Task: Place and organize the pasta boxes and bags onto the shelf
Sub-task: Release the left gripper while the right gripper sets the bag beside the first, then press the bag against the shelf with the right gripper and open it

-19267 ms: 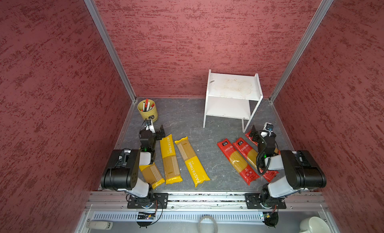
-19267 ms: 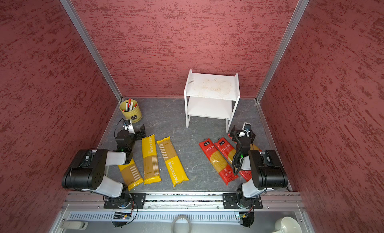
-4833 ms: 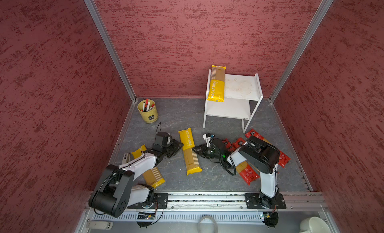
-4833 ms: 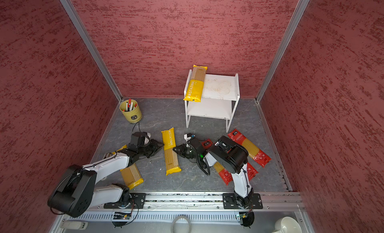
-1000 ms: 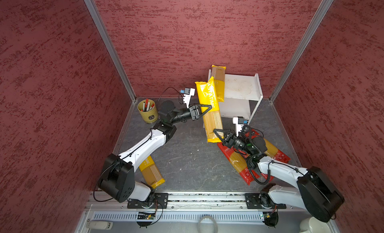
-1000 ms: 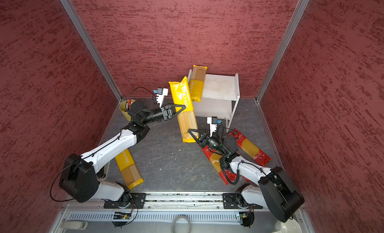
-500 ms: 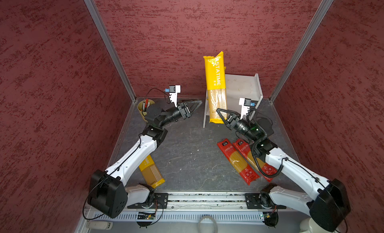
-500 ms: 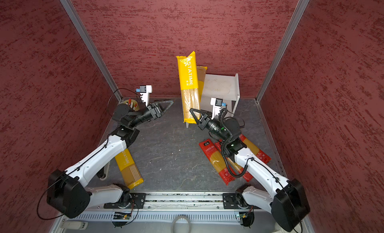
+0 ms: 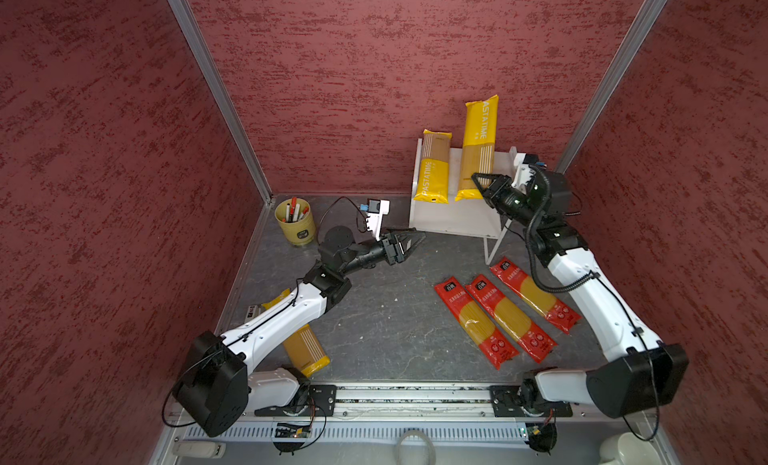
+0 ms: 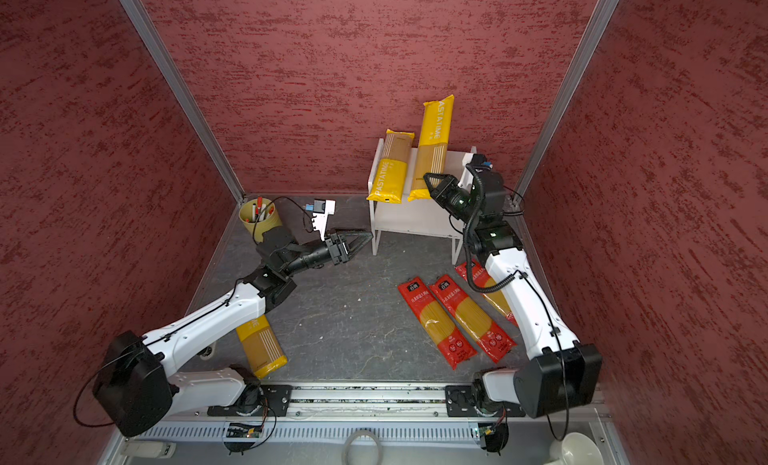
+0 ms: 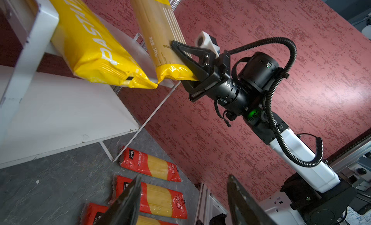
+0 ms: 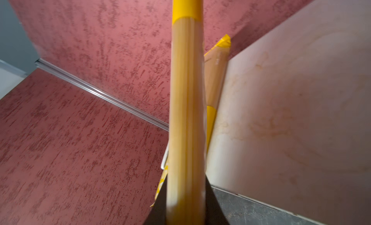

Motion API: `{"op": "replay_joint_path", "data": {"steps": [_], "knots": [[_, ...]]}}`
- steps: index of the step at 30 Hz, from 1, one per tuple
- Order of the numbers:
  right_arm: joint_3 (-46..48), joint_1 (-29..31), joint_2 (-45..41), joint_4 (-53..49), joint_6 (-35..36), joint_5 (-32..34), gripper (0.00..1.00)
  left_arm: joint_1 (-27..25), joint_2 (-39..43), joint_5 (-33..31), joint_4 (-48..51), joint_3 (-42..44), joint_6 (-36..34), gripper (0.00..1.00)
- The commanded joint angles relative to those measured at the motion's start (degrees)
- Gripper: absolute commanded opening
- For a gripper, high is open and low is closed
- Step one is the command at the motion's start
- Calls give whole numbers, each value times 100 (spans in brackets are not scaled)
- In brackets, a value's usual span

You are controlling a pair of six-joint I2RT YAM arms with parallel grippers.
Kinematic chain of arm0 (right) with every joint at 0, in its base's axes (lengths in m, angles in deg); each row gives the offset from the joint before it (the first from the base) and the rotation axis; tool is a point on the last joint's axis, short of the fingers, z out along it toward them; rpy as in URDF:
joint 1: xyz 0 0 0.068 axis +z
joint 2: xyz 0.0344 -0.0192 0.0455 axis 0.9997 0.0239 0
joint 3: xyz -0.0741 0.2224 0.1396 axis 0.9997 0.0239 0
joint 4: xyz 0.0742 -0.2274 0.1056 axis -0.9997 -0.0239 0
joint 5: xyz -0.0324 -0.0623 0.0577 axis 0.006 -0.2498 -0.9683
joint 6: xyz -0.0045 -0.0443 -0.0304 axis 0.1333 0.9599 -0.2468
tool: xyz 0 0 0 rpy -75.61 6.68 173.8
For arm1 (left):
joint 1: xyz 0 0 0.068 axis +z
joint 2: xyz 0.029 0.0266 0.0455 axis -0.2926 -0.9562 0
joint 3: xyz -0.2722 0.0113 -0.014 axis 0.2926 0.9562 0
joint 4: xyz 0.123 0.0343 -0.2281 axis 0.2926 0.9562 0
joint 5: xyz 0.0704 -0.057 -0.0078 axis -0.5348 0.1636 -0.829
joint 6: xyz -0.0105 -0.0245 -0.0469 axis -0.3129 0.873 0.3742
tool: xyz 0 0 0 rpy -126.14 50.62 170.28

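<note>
Red textured walls [image 9: 374, 68] enclose a grey stone-patterned floor [image 9: 386, 317]. At the back stands a small white two-tier shelf [image 9: 453, 220]. On its top board a long yellow PASTATIME pack [image 9: 434, 176] with a tan striped panel is laid, its front end overhanging the edge. Just beside it a second yellow pack [image 9: 478, 151] is held steeply tilted, its lower end clamped between the closed fingers of the right gripper [image 9: 477, 182] at the board's front edge. The left gripper [image 9: 415, 245] is held raised before the shelf, fingers partly open, with nothing gripped. A third yellow pack [image 9: 307, 350] is partly hidden under the left arm [image 9: 282, 317]. Three long red packs [image 9: 509, 316] with see-through spaghetti middles are laid side by side on the floor. Pens [image 9: 293, 207] are stood upright in a yellow-green cup [image 9: 297, 230] near the back left corner.
</note>
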Motion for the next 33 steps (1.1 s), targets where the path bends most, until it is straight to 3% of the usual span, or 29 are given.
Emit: {"op": "replay_joint_path", "data": {"steps": [1, 5, 11, 20, 26, 33], "knots": [[-254, 51, -65, 782, -562, -504, 0, -63, 148, -250, 11, 47, -176, 67], [-14, 18, 70, 1198, -1121, -671, 0, -98, 95, -269, -6, 43, -182, 67], [585, -103, -95, 1675, -1540, -834, 35, -131, 34, -308, -28, 66, -201, 67], [1460, -462, -643, 1755, -1724, -1039, 54, -203, -88, -315, -61, 77, -245, 67], [1823, -468, -792, 2021, -1893, -1204, 59, -269, -204, -306, -85, 49, -270, 67], [1758, -449, -795, 2090, -1884, -1099, 49, -368, -309, -342, -124, 9, -270, 67]]}}
